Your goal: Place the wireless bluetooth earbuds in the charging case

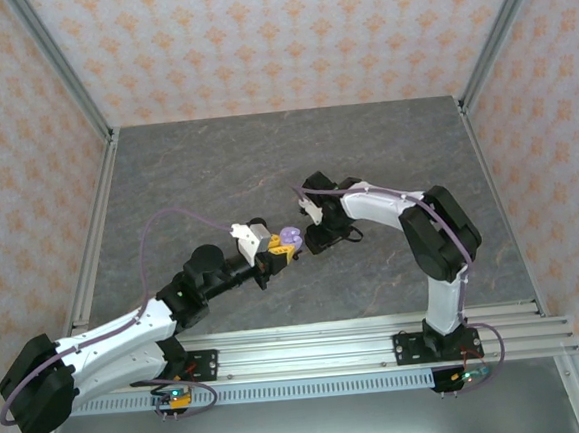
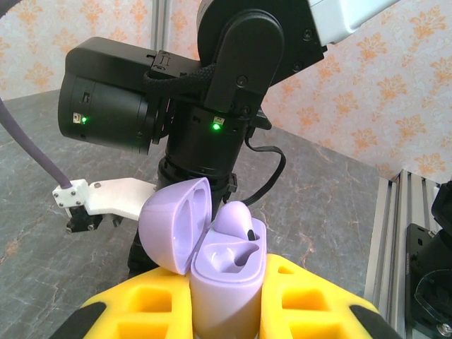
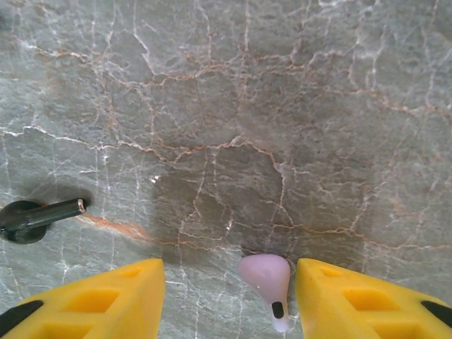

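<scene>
Yellow-fingered, the right gripper (image 3: 229, 296) stands open astride a loose earbud (image 3: 266, 277), which sits just beside its right finger over the marble table (image 3: 212, 141). The left gripper (image 2: 226, 311) clamps the open lavender case (image 2: 227, 265), with a seated earbud (image 2: 236, 219) inside. Picking up the second bud looks to be the step in hand. The next move calls for closing squarely, lifting, then carrying to the case's free well.
</scene>
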Tool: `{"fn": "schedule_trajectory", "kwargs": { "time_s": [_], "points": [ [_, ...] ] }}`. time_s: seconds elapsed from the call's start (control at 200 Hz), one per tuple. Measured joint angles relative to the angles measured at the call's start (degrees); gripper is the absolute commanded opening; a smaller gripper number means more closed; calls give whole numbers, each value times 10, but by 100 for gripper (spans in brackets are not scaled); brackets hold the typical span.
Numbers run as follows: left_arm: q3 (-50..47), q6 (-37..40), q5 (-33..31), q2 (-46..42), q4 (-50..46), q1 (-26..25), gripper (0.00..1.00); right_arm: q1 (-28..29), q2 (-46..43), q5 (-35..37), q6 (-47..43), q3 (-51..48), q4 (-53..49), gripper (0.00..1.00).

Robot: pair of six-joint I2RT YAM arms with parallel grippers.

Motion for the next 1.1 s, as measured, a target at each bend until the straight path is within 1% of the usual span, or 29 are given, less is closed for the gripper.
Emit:
{"fn": "schedule_trajectory", "kwargs": {
  "time_s": [0.17,0.3,0.445,0.706,0.896,1.101],
  "points": [
    [0,0,0,0,0,0,7,1,0,21,21,-2,-2,52],
    [0,0,0,0,0,0,7,4,0,47,48,-2,1,49],
    [0,0,-1,0,0,0,7,6,0,65,77,-2,9,48],
    [0,0,-2,0,-5,0,7,26,4,98,115,-2,16,40],
    [0,0,-4,0,-10,0,6,31,6,111,122,0,14,37],
    [0,0,-4,0,-10,0,7,36,11,115,123,8,8,31]
  ]
}}
